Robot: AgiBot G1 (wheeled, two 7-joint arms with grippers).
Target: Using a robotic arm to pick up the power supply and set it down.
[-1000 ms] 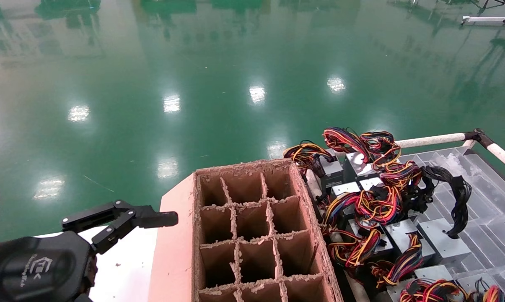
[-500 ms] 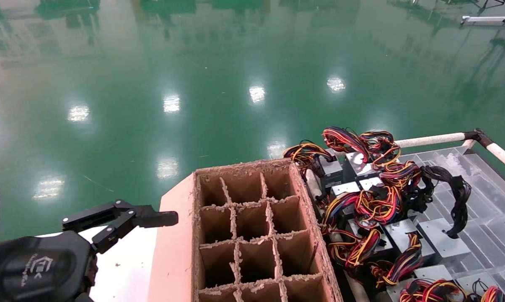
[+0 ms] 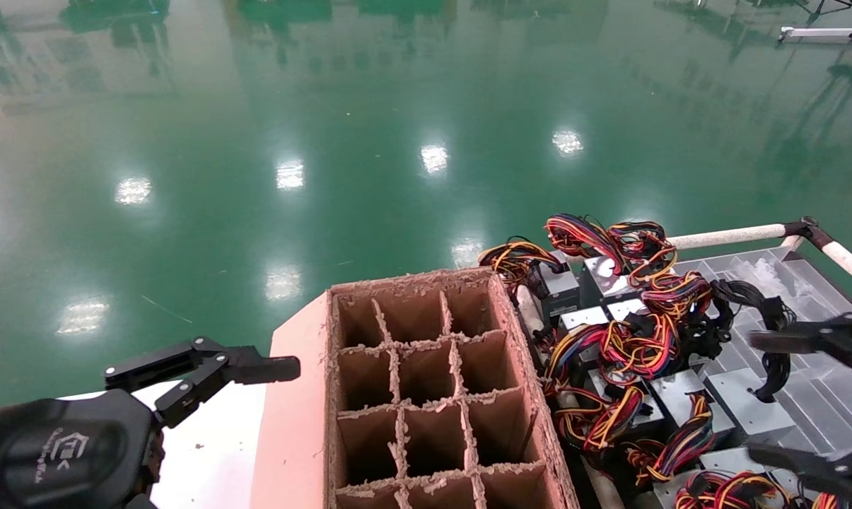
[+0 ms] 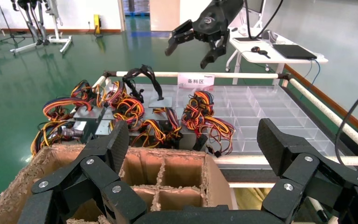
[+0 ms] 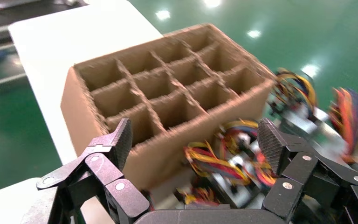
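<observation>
Several power supplies lie heaped on a clear tray (image 3: 825, 283). Each is a silver box, most with red, orange, yellow and black wires, one of them here (image 3: 669, 392). My right gripper (image 3: 751, 396) reaches in from the right edge above this heap, open and empty. In the right wrist view a power supply (image 5: 235, 170) lies below the wide gap of the right gripper (image 5: 196, 140). My left gripper (image 3: 203, 367) hangs open and empty left of the cardboard box (image 3: 295, 424). The left wrist view shows the left gripper (image 4: 193, 140) open, with the right gripper (image 4: 200, 39) above the tray.
The cardboard box (image 5: 168, 154) has a grid of open cells and stands on a white table (image 3: 213, 452). A unit with all-black cables (image 3: 747, 413) sits at the heap's right. A white rail (image 3: 730, 235) frames the tray. Green floor lies beyond.
The right gripper has come into the head view from the right edge, over the tray. The left gripper and the power supplies have not moved.
</observation>
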